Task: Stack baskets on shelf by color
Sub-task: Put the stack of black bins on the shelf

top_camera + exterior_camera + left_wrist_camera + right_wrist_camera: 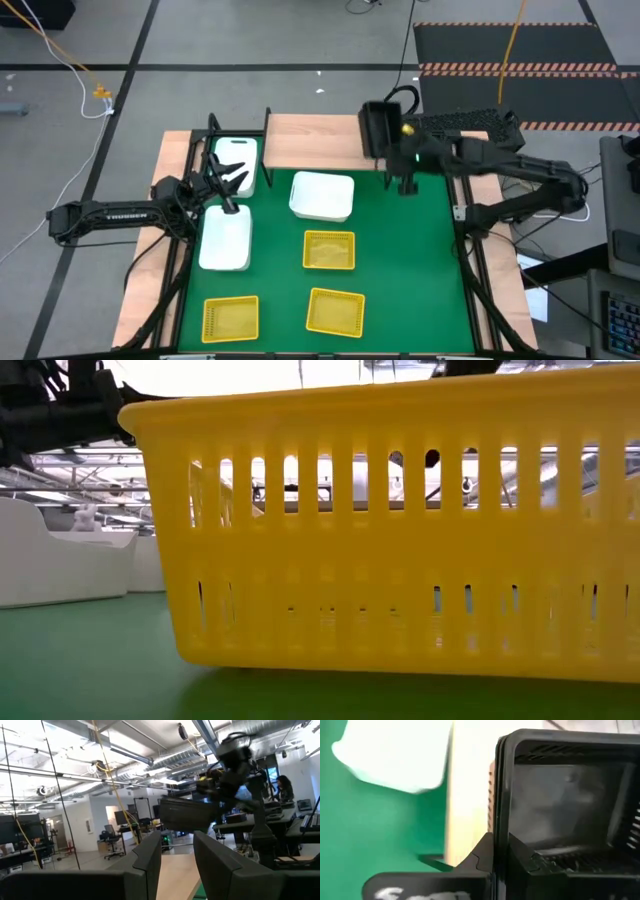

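A black mesh basket (378, 130) hangs over the right half of the wooden shelf (310, 140), with my right gripper (397, 152) shut on it. One white basket (236, 162) stands on the mat by the shelf's left end. Two more white baskets (322, 196) (225, 240) and three yellow baskets (328, 250) (232, 318) (335, 310) sit on the green mat. My left gripper (228, 186) is open, above the gap between the two left white baskets, touching nothing. In the left wrist view its fingers (150, 855) point level at the black basket (190, 815). My right gripper (501, 842) holds the black basket by one side wall (498, 795), pinched with one finger outside (482, 855) and one inside (522, 857) the hollow. The basket is lifted clear above the shelf board (467, 795) and looks tilted in the hold.
The shelf's middle is bare board. The white basket (395, 755) beside the shelf's front edge lies close below the right arm. A yellow basket (400, 530) fills the low view. A person (282, 787) sits in the room beyond the table.
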You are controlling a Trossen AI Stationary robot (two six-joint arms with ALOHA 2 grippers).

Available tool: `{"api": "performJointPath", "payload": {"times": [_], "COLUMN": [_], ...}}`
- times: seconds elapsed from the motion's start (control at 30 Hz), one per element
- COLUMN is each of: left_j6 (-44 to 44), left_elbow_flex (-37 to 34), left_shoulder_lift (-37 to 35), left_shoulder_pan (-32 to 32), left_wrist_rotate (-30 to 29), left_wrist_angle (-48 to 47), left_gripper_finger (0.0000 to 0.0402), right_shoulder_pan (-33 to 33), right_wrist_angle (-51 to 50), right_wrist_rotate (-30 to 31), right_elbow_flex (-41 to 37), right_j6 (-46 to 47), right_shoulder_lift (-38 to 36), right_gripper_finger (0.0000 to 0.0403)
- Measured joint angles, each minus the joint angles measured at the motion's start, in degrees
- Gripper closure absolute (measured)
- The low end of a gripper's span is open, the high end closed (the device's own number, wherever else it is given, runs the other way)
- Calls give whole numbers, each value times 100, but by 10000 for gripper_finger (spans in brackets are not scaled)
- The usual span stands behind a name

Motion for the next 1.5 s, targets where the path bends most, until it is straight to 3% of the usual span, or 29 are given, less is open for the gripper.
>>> {"api": "performJointPath", "payload": {"times": [0.17, 0.37, 0.5, 0.6, 0.8, 0.93, 1.5], "left_j6": [0, 2, 16, 28, 28, 21, 20], "left_elbow_flex": [0, 0, 0, 0, 0, 0, 0], "left_shoulder_lift": [0, 0, 0, 0, 0, 0, 0], "left_shoulder_pan": [2, 0, 0, -1, 1, 0, 1], "left_wrist_rotate": [-1, 2, 1, 1, 1, 1, 1], "left_wrist_angle": [-22, -25, -28, -28, -29, -55, -206], "left_gripper_finger": [284, 284, 284, 284, 284, 284, 284], "right_shoulder_pan": [-995, -1458, -1514, -1519, -1563, -1582, -1562], "right_wrist_angle": [321, 449, 292, -94, -1729, -2783, -3255], "right_wrist_rotate": [-729, -798, -939, -990, -1317, -1435, -1682], "right_elbow_flex": [4, 2, 319, 995, 2683, 3354, 3482], "right_j6": [-472, -843, -852, -729, -310, -59, 403], "right_shoulder_lift": [348, 910, 1285, 1647, 2563, 3106, 3475], "right_gripper_finger": [391, 391, 391, 391, 391, 391, 391]}}
